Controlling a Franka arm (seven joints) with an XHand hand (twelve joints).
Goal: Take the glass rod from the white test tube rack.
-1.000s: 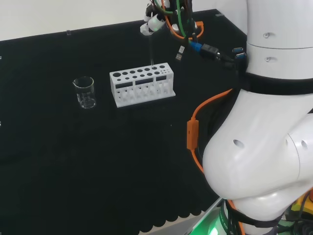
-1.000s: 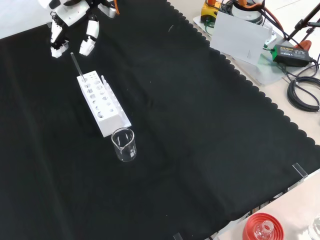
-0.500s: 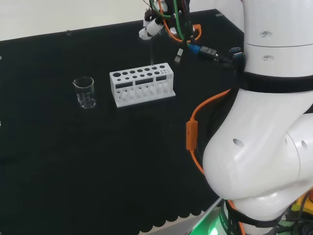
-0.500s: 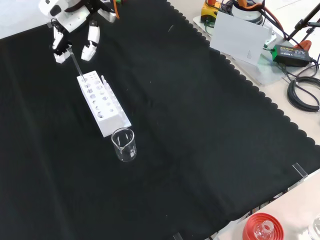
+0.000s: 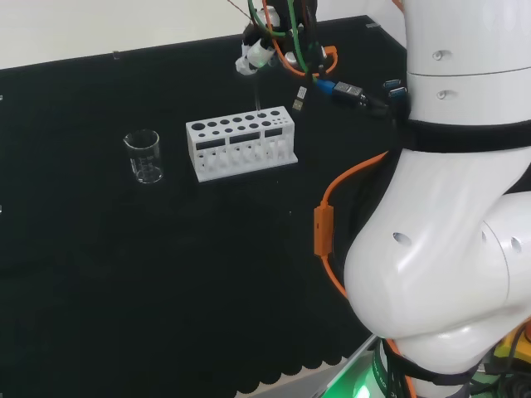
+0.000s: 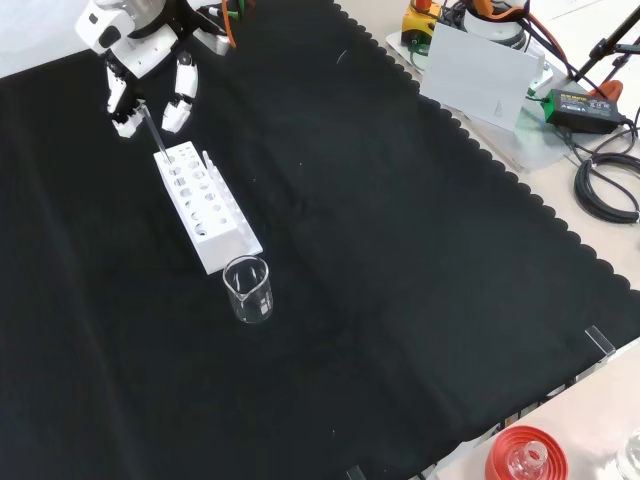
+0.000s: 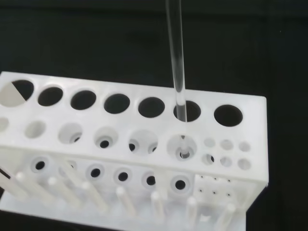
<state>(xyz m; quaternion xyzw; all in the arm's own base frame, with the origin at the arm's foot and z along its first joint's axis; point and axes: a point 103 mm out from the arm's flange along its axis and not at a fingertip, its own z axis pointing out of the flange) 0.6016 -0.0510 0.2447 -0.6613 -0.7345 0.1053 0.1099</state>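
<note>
Glass rod (image 7: 177,67) stands upright in a hole next to the end of the white test tube rack (image 7: 120,159), its lower tip seated in the tier below, as the wrist view shows. From the front, the hand (image 6: 150,75) hangs over the rack's far end with fingers pointing down on either side of the rod's top; whether they touch it cannot be told. A glass beaker (image 6: 248,289) stands just beyond the rack's near end.

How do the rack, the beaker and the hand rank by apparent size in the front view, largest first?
1. and 2. Hand and rack: unsure. The hand is cut off at the view's top, so no ranking.
3. Beaker, clearly the smallest.
</note>
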